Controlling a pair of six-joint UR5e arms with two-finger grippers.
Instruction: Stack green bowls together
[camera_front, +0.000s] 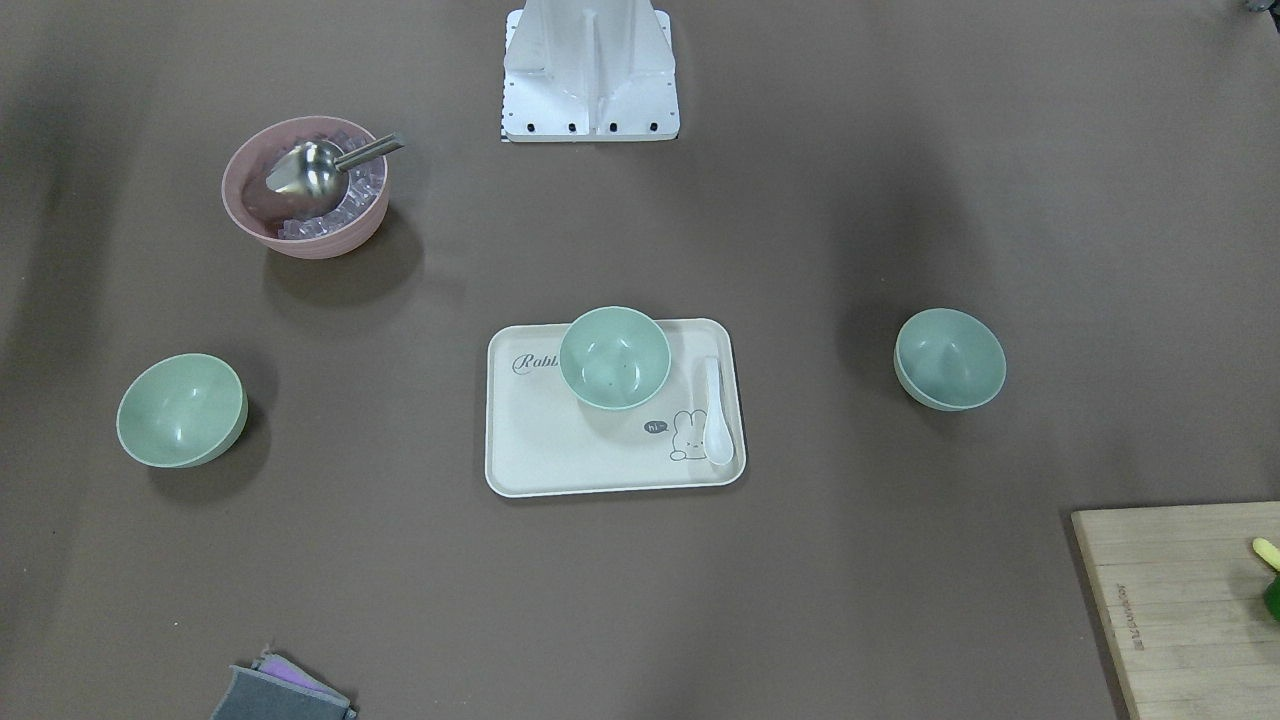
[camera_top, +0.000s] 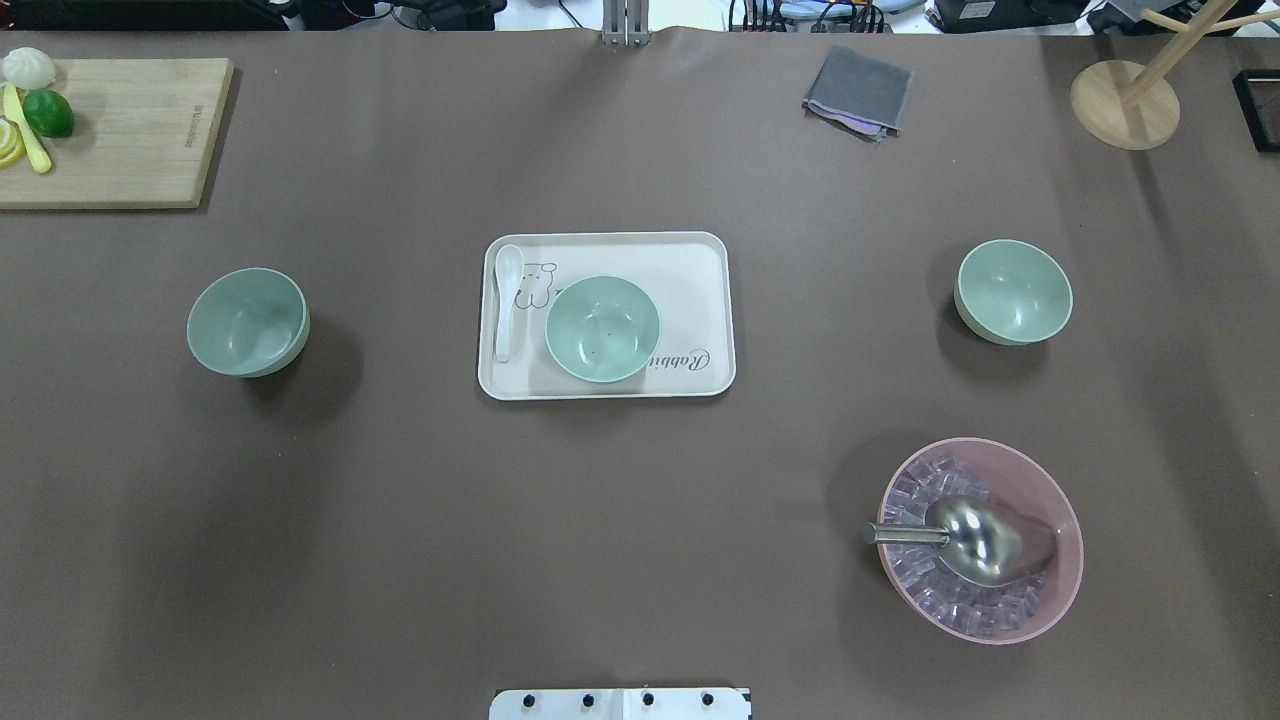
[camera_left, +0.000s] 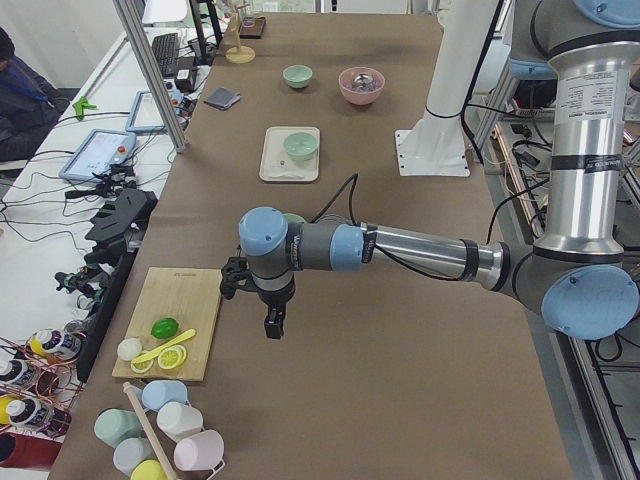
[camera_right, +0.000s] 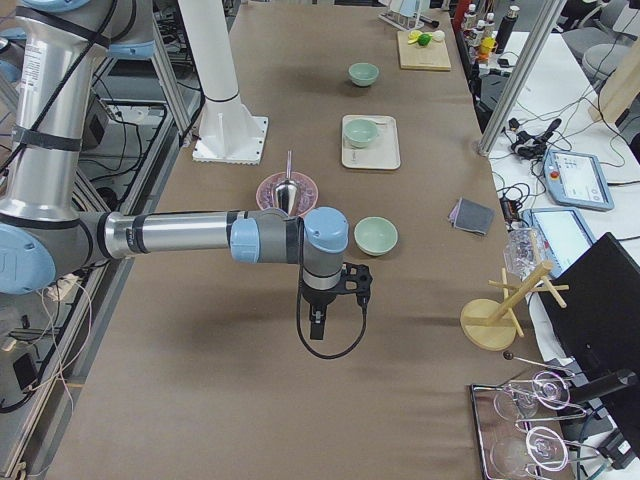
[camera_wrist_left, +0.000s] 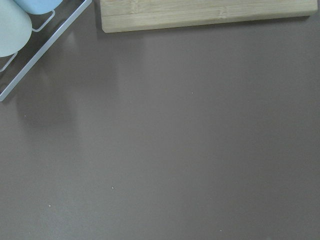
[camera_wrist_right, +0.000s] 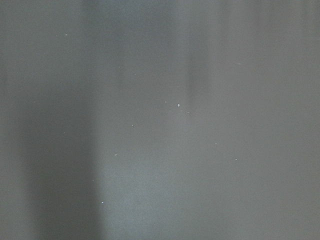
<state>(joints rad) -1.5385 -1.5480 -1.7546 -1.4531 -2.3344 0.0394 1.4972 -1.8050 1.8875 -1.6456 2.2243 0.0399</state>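
Three pale green bowls stand upright and apart. One green bowl (camera_top: 247, 322) sits on the table at the left, one (camera_top: 602, 328) on the cream tray (camera_top: 700, 250) in the middle, one (camera_top: 1013, 291) at the right. My left gripper (camera_left: 274, 325) shows only in the exterior left view, hanging above the table near the cutting board, nearer that camera than the left bowl. My right gripper (camera_right: 316, 327) shows only in the exterior right view, above bare table, short of the right bowl (camera_right: 375, 235). I cannot tell whether either is open or shut. The right wrist view shows only table; the left also shows the cutting board's edge and cups in a rack.
A pink bowl (camera_top: 1050, 490) with ice cubes and a metal scoop (camera_top: 975, 540) stands front right. A white spoon (camera_top: 505, 300) lies on the tray. A cutting board (camera_top: 120, 130) with fruit is far left, a grey cloth (camera_top: 858, 90) and a wooden stand (camera_top: 1125, 105) far right.
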